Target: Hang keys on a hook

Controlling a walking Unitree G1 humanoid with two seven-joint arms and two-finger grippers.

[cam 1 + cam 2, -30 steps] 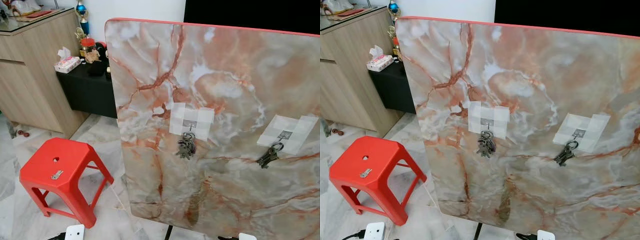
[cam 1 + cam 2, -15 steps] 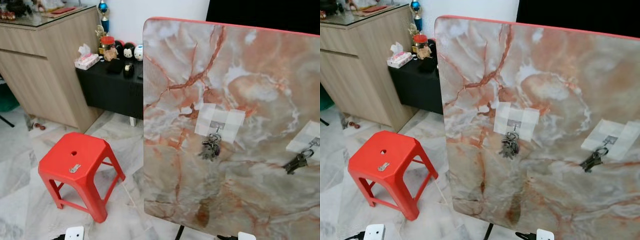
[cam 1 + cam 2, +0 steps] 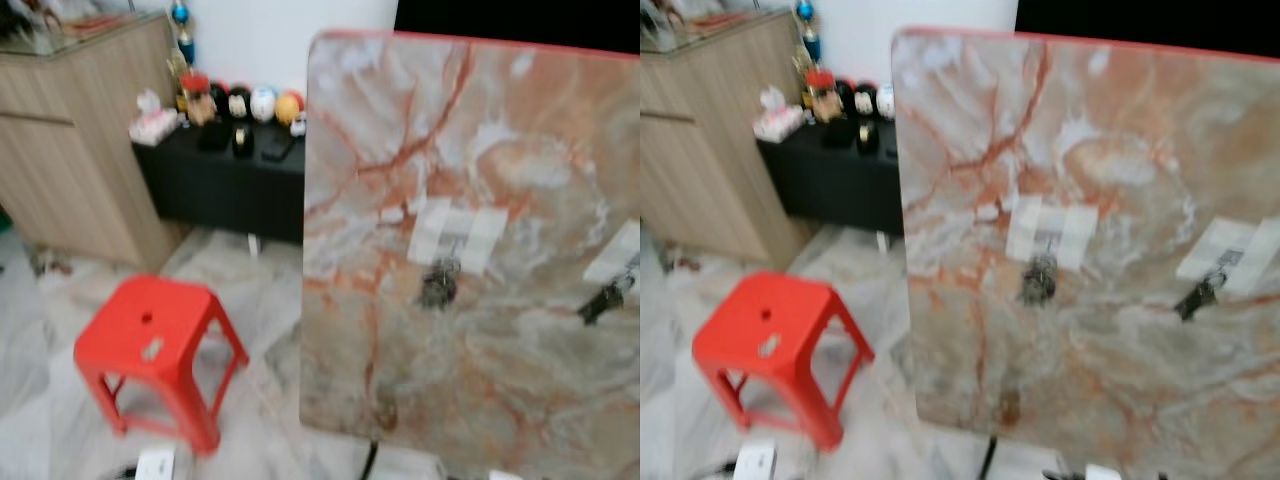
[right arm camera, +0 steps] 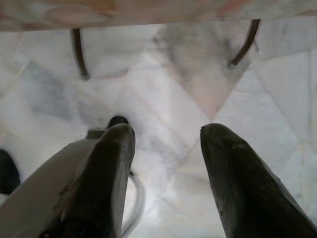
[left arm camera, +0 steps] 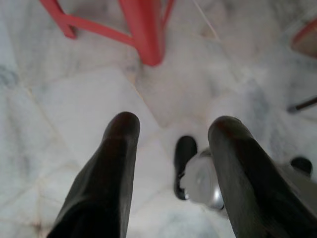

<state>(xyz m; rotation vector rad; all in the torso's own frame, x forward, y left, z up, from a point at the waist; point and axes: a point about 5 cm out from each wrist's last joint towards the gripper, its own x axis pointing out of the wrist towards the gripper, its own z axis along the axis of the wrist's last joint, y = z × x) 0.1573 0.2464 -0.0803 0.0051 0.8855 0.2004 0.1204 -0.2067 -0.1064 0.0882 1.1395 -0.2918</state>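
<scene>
Marble floor, pale with grey veining; head views blurred. Upright marble-patterned board with a red top edge stands on the right, on thin dark legs seen in the right wrist view. Two pale taped patches on the board's face, each carrying a hook too blurred to make out. Left patch has a bunch of keys hanging just below it. Right patch has a second dark key bunch hanging below it. Red plastic stool stands on the floor to the left of the board, near side; a small pale key-like item lies on its seat, detail unclear. Far left, a wooden cabinet; beside it a low black bench holding small round figures and a tissue pack.

Left tool hangs low over the floor, fingers apart, holding nothing; a red stool leg lies beyond it. Right tool likewise low over the floor near the board's legs, fingers apart, holding nothing.
</scene>
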